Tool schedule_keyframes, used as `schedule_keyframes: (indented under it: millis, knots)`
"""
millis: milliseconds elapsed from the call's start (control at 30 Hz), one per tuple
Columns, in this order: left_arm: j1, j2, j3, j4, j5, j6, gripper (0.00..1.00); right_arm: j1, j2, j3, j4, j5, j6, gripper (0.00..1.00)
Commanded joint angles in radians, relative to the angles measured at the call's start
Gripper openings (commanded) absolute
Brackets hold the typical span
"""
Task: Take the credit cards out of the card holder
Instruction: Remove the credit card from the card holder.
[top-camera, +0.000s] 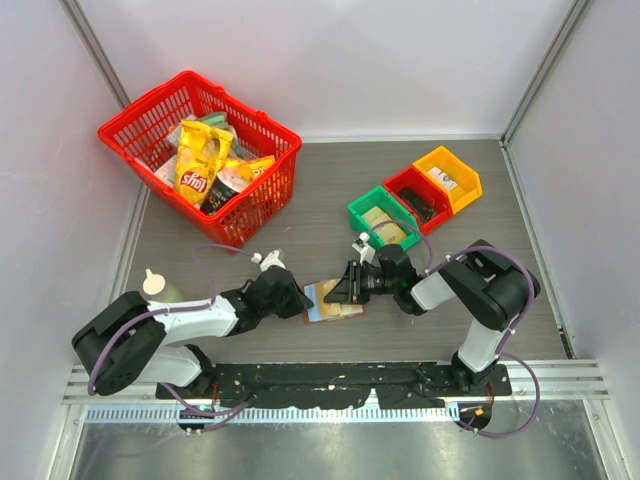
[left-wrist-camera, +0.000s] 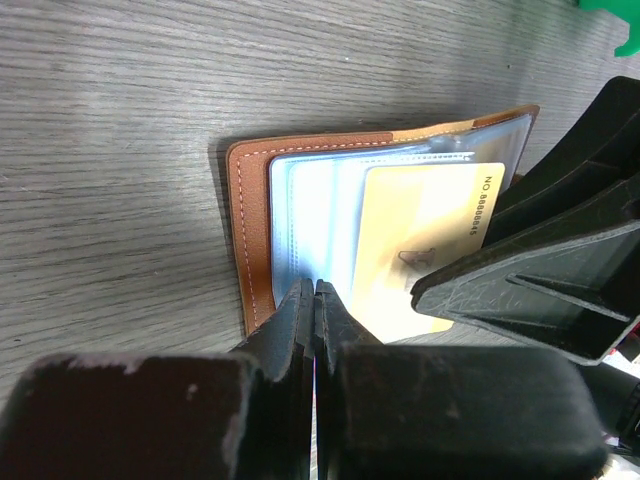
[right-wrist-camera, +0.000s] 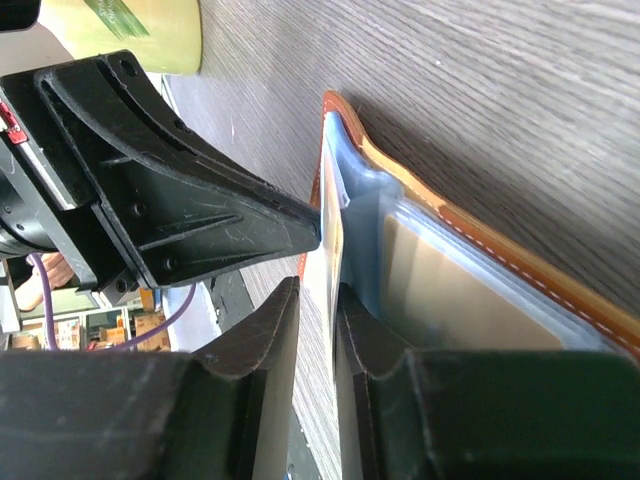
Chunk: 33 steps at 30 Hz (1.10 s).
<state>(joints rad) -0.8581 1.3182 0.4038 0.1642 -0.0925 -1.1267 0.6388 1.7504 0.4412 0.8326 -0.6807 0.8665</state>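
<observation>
- Card holder (top-camera: 335, 308) lies open and flat on the grey desk (top-camera: 330, 200), near the front edge, between the two tools.
- Its brown leather cover faces down and its pale blue plastic sleeves face up.
- One yellowish card (left-wrist-camera: 420, 230) sticks partly out of a sleeve, toward the right tool; a printed number runs along its edge.
- Left tool (left-wrist-camera: 315, 295) has its fingers pressed together, with no gap between them. Their tips touch the holder's near edge, on the blue sleeve just beside the card.
- Right tool (right-wrist-camera: 318, 300) has its fingers a little apart, one on each side of the card's raised edge. I cannot tell whether they press on the card.
- The two tools nearly meet tip to tip over the holder.
- A red basket (top-camera: 255, 205) holding yellow snack bags (top-camera: 197, 165) stands at the back left.
- Green (top-camera: 365, 213), red (top-camera: 400, 185) and orange (top-camera: 462, 172) bins sit in a row at the back right.
</observation>
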Motion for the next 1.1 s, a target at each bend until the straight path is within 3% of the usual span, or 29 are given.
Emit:
schedule_keyframes:
  millis: [0,500,633,833,967,1067]
  knots:
    - [-0.002,0.036,-0.014,-0.117,-0.016,0.022,0.0,-0.028,-0.042,-0.021,0.036,-0.046,-0.032,0.25]
    - [-0.004,-0.008,-0.008,-0.117,-0.019,0.044,0.0,-0.11,-0.045,-0.07,-0.01,-0.095,-0.092,0.18]
    - [-0.002,-0.036,0.004,-0.088,0.011,0.067,0.0,-0.114,-0.026,-0.064,-0.015,-0.109,-0.103,0.06]
    - [-0.004,-0.099,0.069,0.0,0.089,0.131,0.13,-0.113,-0.025,-0.058,-0.007,-0.12,-0.093,0.01]
    - [-0.002,-0.041,0.124,0.015,0.134,0.177,0.14,-0.111,-0.026,-0.052,-0.016,-0.118,-0.095,0.01]
    - [-0.002,0.033,0.148,0.017,0.139,0.185,0.07,-0.111,-0.029,-0.048,-0.027,-0.117,-0.098,0.01]
